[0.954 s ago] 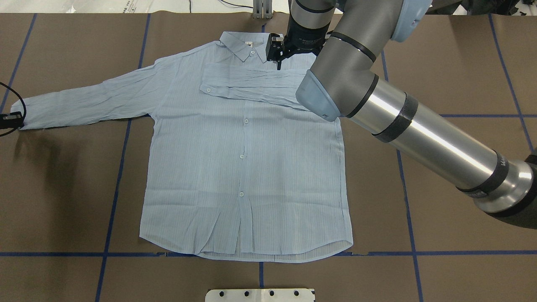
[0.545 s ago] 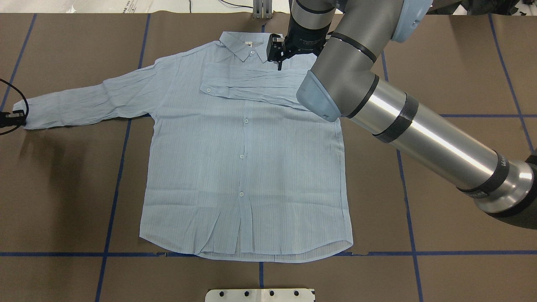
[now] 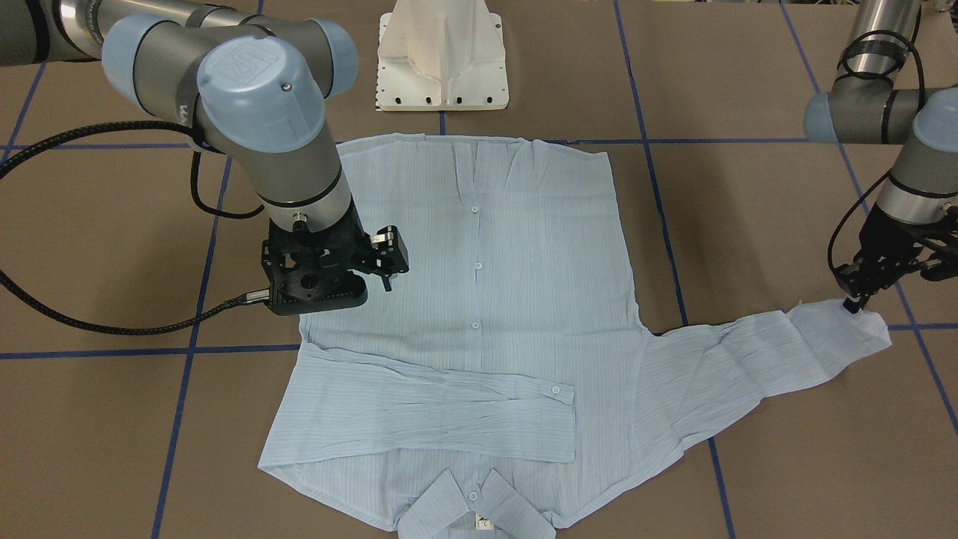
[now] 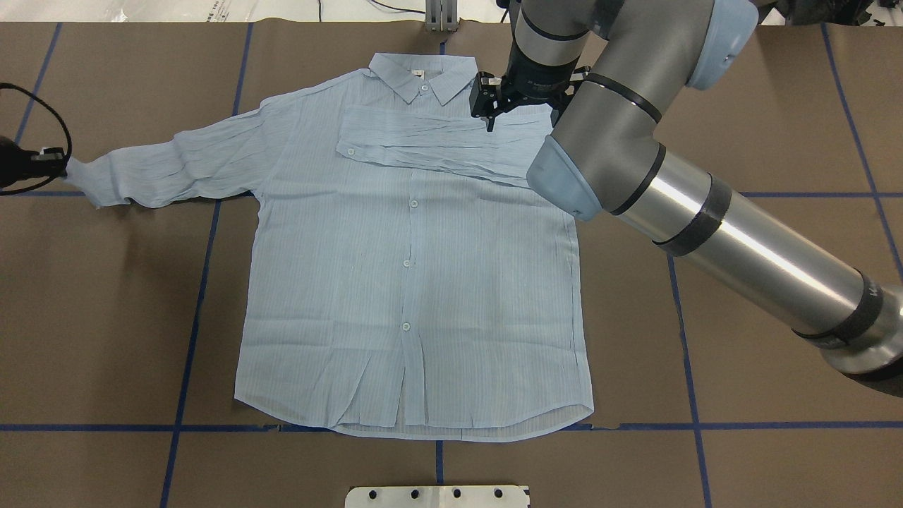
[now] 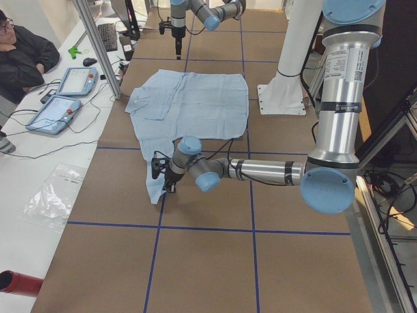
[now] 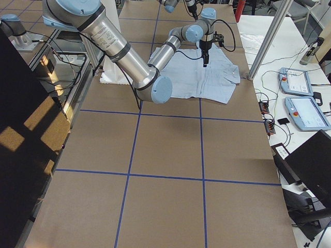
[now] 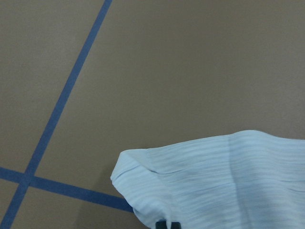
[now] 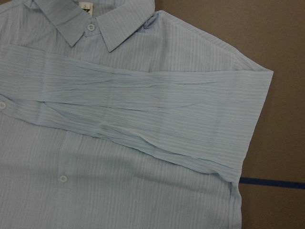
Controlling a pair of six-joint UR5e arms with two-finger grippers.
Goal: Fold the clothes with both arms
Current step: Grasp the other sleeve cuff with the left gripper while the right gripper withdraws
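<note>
The light blue striped shirt (image 4: 409,282) lies flat and buttoned on the brown table, collar at the far side. Its right sleeve (image 4: 423,144) is folded across the chest. My left gripper (image 4: 62,164) is shut on the cuff of the outstretched left sleeve (image 3: 756,352), which it holds raised slightly off the table and bunched. The left wrist view shows that cuff (image 7: 228,186) above the table. My right gripper (image 4: 489,121) hovers over the shirt's right shoulder, apparently open and holding nothing; the right wrist view shows the folded sleeve (image 8: 143,119) and no fingers.
Blue tape lines (image 4: 190,317) cross the brown table. The white pedestal base (image 3: 443,56) stands on the robot's side of the hem. A person (image 5: 26,52) sits by a side table with tablets (image 5: 65,98). My right arm's forearm (image 4: 741,240) spans the table's right half.
My left gripper has pulled the left cuff inward toward the shirt and lifted it, bunching the sleeve. The right gripper has shifted a little to the right over the shoulder.
</note>
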